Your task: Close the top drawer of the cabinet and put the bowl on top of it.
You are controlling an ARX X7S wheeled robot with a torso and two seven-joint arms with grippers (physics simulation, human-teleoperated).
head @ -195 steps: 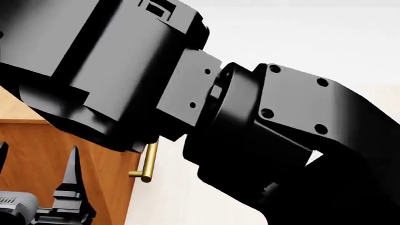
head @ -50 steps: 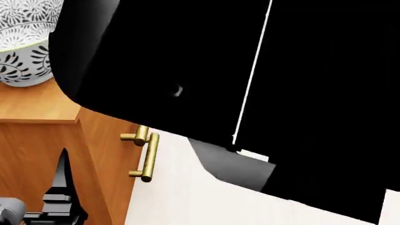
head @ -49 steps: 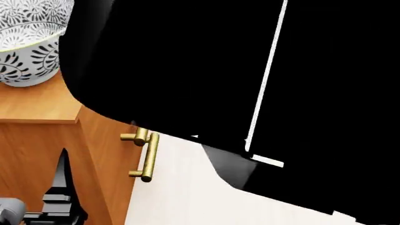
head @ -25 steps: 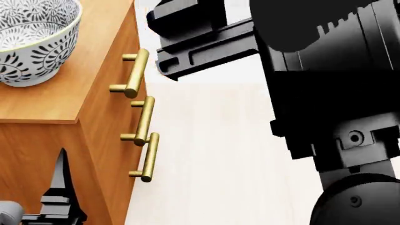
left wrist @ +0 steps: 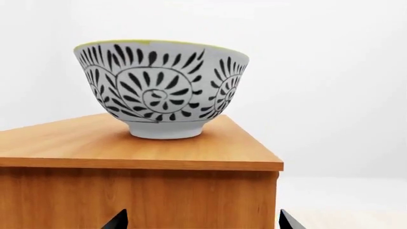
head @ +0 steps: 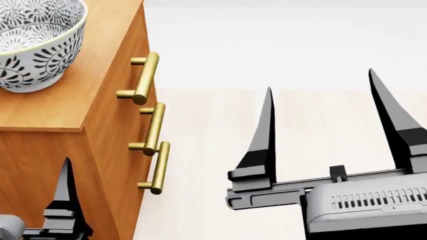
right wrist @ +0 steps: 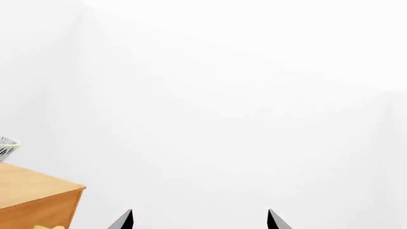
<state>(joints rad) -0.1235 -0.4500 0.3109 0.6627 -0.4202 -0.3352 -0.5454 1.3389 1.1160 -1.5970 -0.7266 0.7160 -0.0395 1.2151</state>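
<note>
**Bowl on the cabinet lid, both grippers apart from it**

Pale cream flooring (head: 220, 150) and blank white walls (right wrist: 241, 95) surround the scene. Largest in view is the boxy orange-brown wood-grain cabinet (head: 40, 165), its flat smooth lid bare at the near edge. On its front face three brass bar handles show one below another; the highest one (head: 141, 77) belongs to the top drawer (head: 137, 42), whose front lies flush with the fronts beneath it. The right gripper (head: 327, 120), a black and grey tool with two long pointed fingers, hangs over the floor beside the cabinet, well apart from the handles; its fingers are spread wide with nothing between them. The round deep white bowl with a dark floral and spiral pattern (left wrist: 159, 88) stands upright on the cabinet lid, near the corner. The left gripper (left wrist: 200, 222) shows only two black fingertips, spread apart, low in front of the cabinet's side, holding nothing.
</note>
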